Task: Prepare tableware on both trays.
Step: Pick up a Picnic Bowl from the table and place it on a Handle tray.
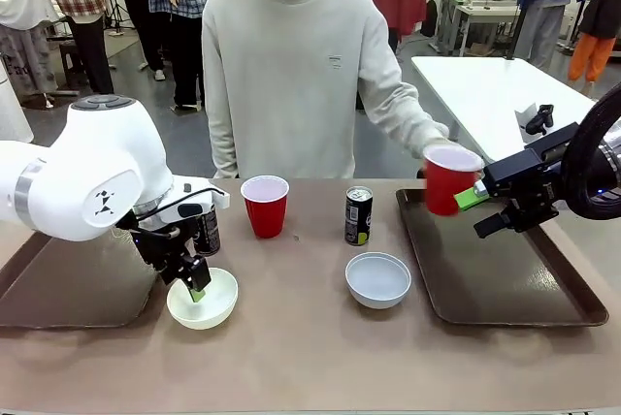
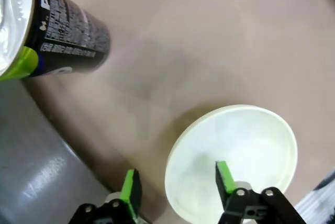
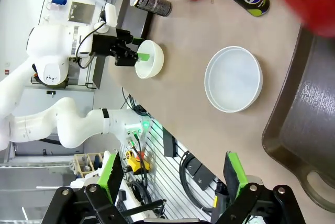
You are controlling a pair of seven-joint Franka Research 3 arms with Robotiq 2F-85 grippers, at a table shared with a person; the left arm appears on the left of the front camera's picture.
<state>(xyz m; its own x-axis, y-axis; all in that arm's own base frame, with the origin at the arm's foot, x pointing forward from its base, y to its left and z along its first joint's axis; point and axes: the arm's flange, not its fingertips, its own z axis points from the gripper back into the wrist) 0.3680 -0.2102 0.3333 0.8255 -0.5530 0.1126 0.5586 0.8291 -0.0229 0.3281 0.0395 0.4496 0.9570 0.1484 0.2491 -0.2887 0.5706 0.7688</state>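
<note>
Outward of the left gripper [image 2: 175, 171] lies the left tray [image 1: 58, 289]. A can [image 2: 57, 30] stands just beyond the gripper. Under it is the white bowl [image 2: 246, 145]: jaws spread astride the rim, one finger [image 2: 225, 177] inside, the other outside with a gap. Inward: red cup [image 1: 265, 205], second can [image 1: 358, 214], grey-blue bowl [image 1: 377, 279] (all on the table [image 1: 310, 367]). The right gripper [image 3: 172, 156] hangs over the right tray [image 1: 505, 308], jaws wide, nothing between. A person's hand [image 1: 428, 156] holds the second red cup [image 1: 449, 182] at its fingertip.
</note>
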